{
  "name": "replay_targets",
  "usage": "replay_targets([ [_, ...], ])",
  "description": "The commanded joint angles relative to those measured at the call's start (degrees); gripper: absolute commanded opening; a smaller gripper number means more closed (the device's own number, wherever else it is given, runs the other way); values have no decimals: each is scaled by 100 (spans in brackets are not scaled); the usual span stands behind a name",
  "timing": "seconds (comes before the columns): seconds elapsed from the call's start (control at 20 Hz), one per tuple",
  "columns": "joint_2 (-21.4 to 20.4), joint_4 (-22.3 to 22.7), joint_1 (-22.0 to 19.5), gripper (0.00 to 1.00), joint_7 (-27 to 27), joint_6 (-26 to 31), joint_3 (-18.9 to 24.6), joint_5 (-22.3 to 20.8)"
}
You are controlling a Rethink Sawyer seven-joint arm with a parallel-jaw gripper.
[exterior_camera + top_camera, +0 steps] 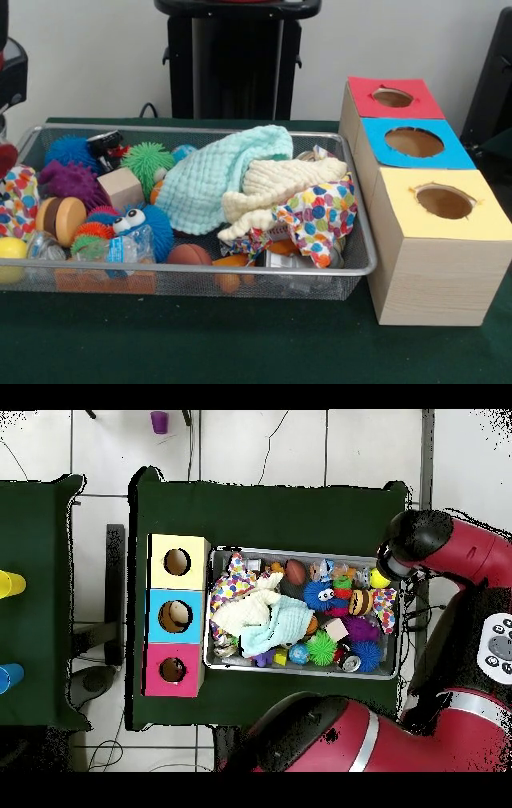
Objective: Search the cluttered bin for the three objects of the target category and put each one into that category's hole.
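Bin [352, 268] sits mid bench, packed w/ toys under cloths [232, 180], so targets are prob buried. Red box's hole [392, 98] is at far end, boxes just beside the bin for short drops. Arm [440, 544] hangs over one end; jaws' state: can't tell.

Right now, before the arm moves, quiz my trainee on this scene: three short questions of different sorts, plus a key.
1. True or false: the mint cloth lies inside the bin.
2. Seen from the front view, the hole in the red top is: A, nearest the camera; B, between the other two; C, farthest from the camera.
3. Fill in: the middle box has a ___ top.

Key: 1 true; 2 C; 3 blue.
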Motion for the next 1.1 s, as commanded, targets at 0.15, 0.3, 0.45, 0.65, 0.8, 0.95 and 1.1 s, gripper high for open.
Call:
replay_targets([
  [0.15, 242, 383, 104, 100, -170, -181, 438, -180],
  [0.3, 61, 771, 67, 100, -163, -194, 455, -96],
  [0.45, -40, 1000, 64, 100, -132, -328, 451, -92],
  [0.65, 140, 954, -10, 100, -180, -681, 523, -164],
  [0.8, 296, 861, -52, 100, -221, -870, 571, -193],
  [0.95, 434, 781, -53, 100, -184, -986, 597, -172],
  [1.1, 555, 764, -51, 100, -141, -1144, 631, -140],
])
